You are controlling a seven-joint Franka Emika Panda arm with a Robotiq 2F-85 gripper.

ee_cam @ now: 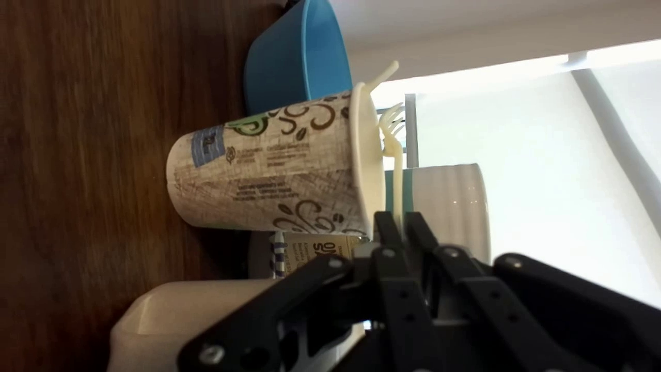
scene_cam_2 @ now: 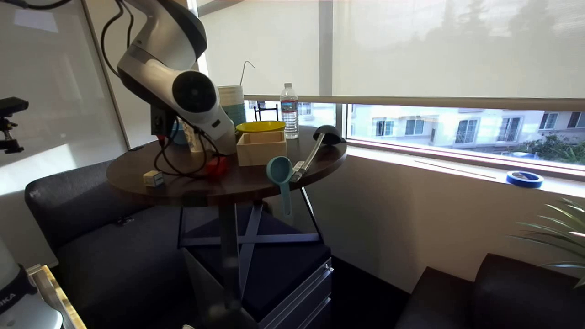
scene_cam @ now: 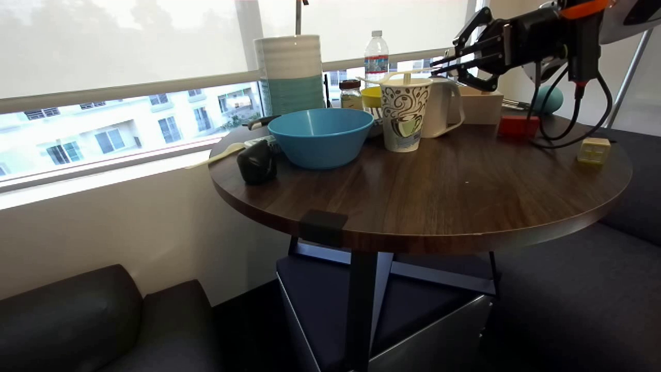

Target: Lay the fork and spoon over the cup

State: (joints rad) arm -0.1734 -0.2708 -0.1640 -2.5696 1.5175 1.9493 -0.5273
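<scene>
There is one desk (scene_cam: 465, 196), one patterned cup (scene_cam: 405, 116), one bottle (scene_cam_2: 289, 109), one jar (scene_cam: 351, 98), one pitcher (scene_cam: 435, 111), one box (scene_cam_2: 261, 151) and one scoop (scene_cam_2: 278, 170). Cream utensils (ee_cam: 383, 76) number at least three, one a fork (ee_cam: 397, 175). A blue bowl (scene_cam: 320, 144) and a yellow bowl (scene_cam_2: 260, 126) make two bowls, a red block (scene_cam: 514, 127) and a pale cube (scene_cam: 592, 150) two blocks.

In an exterior view, the cup (scene_cam: 405, 116) stands on the surface (scene_cam: 465, 194) right of the bowl (scene_cam: 320, 142), before the pitcher (scene_cam: 437, 111) and bottle (scene_cam: 376, 63). The fork (ee_cam: 396, 170), handle between the fingers (ee_cam: 388, 232), reaches over the cup's rim.
</scene>
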